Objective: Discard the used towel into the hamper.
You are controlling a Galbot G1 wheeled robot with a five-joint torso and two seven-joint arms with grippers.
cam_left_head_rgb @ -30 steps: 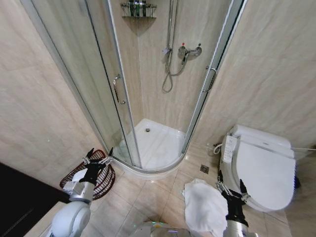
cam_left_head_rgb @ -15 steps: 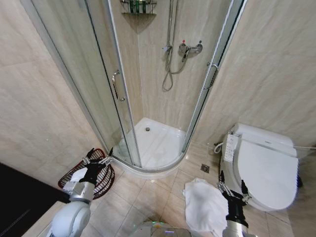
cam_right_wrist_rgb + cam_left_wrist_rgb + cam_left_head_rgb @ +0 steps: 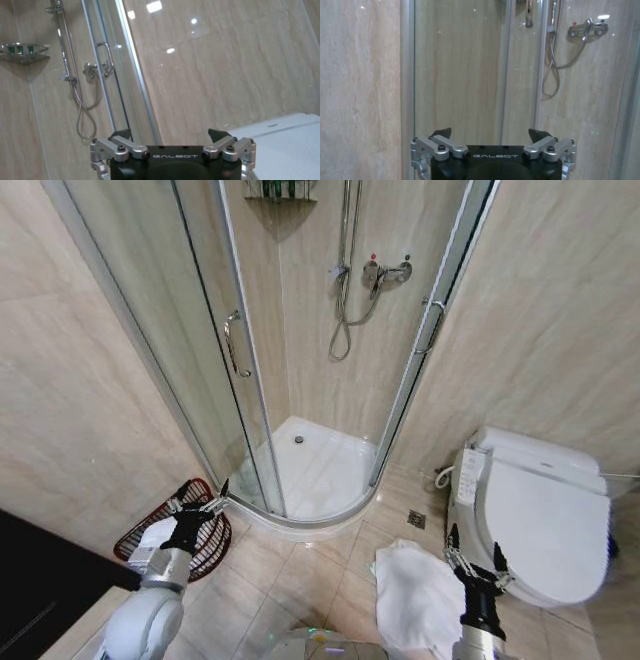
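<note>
Head view has tilted slightly; my white crumpled towel point(image 3: 415, 600) lies untouched on the floor beside the toilet, both jaws wide, empty.

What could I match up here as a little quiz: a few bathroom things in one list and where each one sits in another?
Things:
1. towel
2. hamper
3. toilet
4. left gripper

Places:
A. against the right wall, lid shut
B. crumpled on the floor tiles beside the toilet
C. raised above the hamper, open
D. on the floor left of the shower door

Pairs: 1-B, 2-D, 3-A, 4-C
</note>
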